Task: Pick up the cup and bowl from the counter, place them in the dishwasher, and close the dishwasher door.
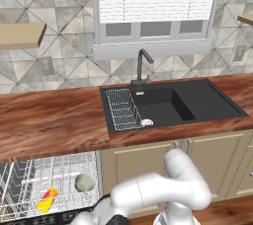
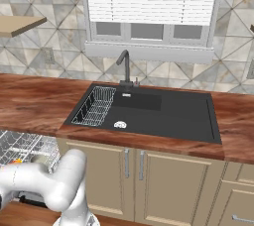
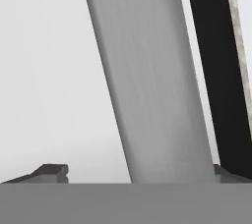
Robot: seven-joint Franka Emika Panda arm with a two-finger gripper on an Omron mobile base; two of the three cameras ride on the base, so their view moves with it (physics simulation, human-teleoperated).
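A: What's getting cut off or hidden here?

B: The dishwasher [image 1: 49,184] is sitting under the counter's [image 1: 49,120] left end, and the left base view's bottom left corner is clipping its white wire rack. The arm is bending low across the bottom of that view, and its hand is running off the lower edge, so the gripper itself is hard to make out there.

A: And the cup and bowl?

B: The cup [image 1: 47,200] is lying in the rack near its front left, showing yellow with a red-orange patch. The bowl [image 1: 84,182] is resting in the rack just to the cup's right, near the rack's right edge. In the right base view the white arm is covering most of the rack; the bowl's upper part and a bit of the cup are peeking out above the arm.

A: What about the jaws?

B: In the hand view the gripper [image 3: 133,171] is pointing at a slanting grey panel with a black strip beside it, too close to identify with certainty. The two dark finger tips are sitting far apart at the bottom corners, so the jaws are standing wide and gripping nothing.

A: Any writing or brand marks?

B: None that I can read. The black sink [image 1: 168,104] and its small wire basket [image 1: 122,109] are plain.
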